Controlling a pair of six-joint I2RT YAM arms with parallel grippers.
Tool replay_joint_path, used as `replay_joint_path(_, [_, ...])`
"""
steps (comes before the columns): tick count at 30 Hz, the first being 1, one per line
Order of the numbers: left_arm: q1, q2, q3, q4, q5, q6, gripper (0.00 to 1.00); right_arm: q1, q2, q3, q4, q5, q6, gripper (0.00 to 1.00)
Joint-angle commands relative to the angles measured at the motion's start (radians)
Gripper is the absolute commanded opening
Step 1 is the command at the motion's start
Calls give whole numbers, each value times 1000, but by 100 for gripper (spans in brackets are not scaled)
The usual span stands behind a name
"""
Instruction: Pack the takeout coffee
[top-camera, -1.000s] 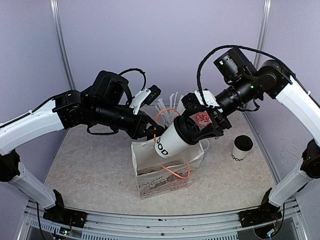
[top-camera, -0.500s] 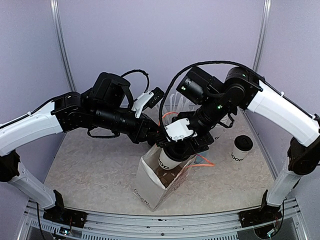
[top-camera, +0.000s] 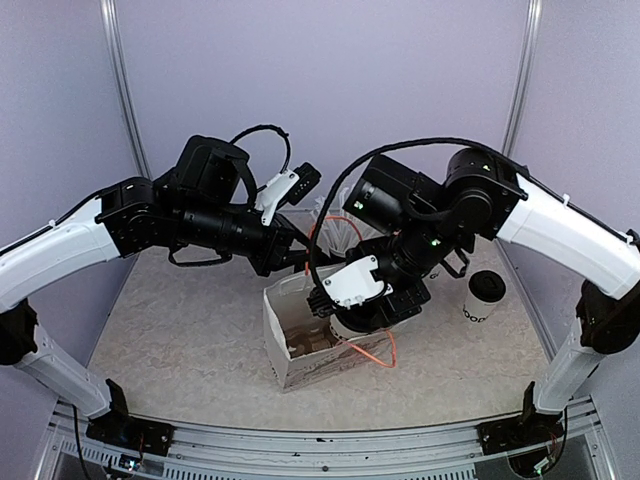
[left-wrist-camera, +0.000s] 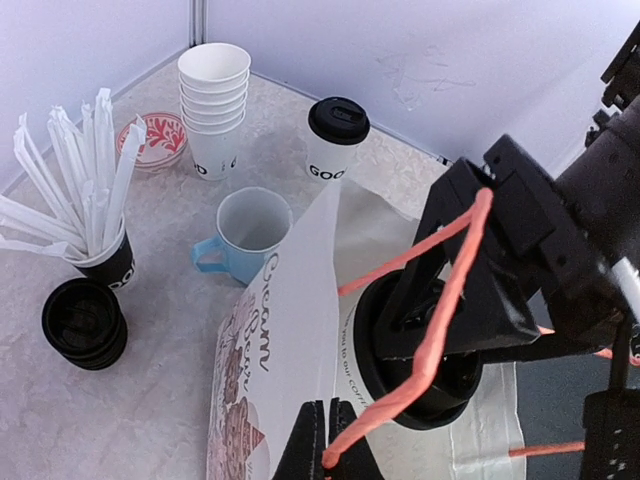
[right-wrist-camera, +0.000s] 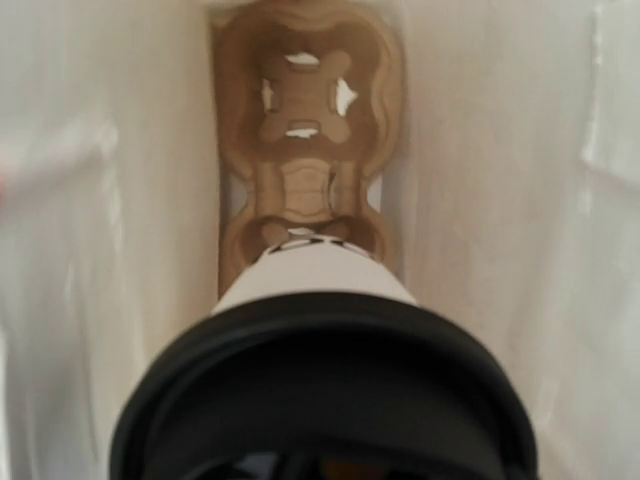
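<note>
With right gripper (left-wrist-camera: 445, 345) clamped round lidded cup (right-wrist-camera: 320, 400) inside mouth of bag (top-camera: 310, 365), left gripper (left-wrist-camera: 325, 445) pinched shut on orange handle (left-wrist-camera: 455, 265), lower straight into near pocket of carrier (right-wrist-camera: 305, 150). Fetch second cup (top-camera: 486, 295), standing right of bag, afterwards.

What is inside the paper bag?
A brown cardboard cup tray lies at the bottom, its far slot empty. A black-lidded coffee cup covers the near slot, so you can't see under it.
</note>
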Motion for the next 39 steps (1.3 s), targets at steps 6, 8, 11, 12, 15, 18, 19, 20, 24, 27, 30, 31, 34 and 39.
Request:
replay_joint_path(6, [42, 27, 40, -4, -46, 124, 2, 7, 5, -16, -11, -27, 73, 0])
replay_joint_path(8, [42, 35, 55, -16, -25, 124, 3, 7, 5, -22, -13, -27, 88, 0])
replay_joint_path(11, [41, 38, 74, -46, 23, 111, 11, 13, 2, -21, -12, 7, 107, 0])
replay_joint_path(12, [37, 36, 80, -56, 39, 105, 18, 19, 0, -24, -12, 23, 114, 0])
replay_joint_path(15, [-13, 20, 115, -78, 44, 107, 42, 46, -23, -55, -11, 56, 128, 0])
replay_joint_path(18, [-88, -21, 145, -64, 1, 123, 63, 62, -45, -118, -13, 56, 153, 0])
replay_joint_path(19, [-95, -35, 149, -51, 3, 124, 68, 65, -54, -140, -13, 66, 152, 0])
replay_joint_path(20, [-96, -54, 148, -34, 5, 124, 73, 65, -62, -158, -13, 75, 150, 0])
replay_joint_path(24, [-19, -118, 65, 55, -31, 119, 77, 69, -85, -179, -11, 105, 144, 0])
replay_joint_path(27, [120, -121, -49, 147, -41, 38, 76, 75, -99, -198, -11, 95, 144, 0])
replay_joint_path(30, [207, -80, -152, 213, -41, -24, 73, 76, -118, -240, -9, 44, 161, 0])
replay_joint_path(31, [221, -65, -180, 232, -40, -34, 72, 76, -124, -260, -7, 33, 160, 0])
replay_joint_path(34, [238, 5, -234, 280, -22, -56, 70, 77, -150, -309, 29, 39, 140, 0])
replay_joint_path(39, [237, 116, -259, 307, 4, -69, 68, 80, -246, -407, 166, 100, 54, 0])
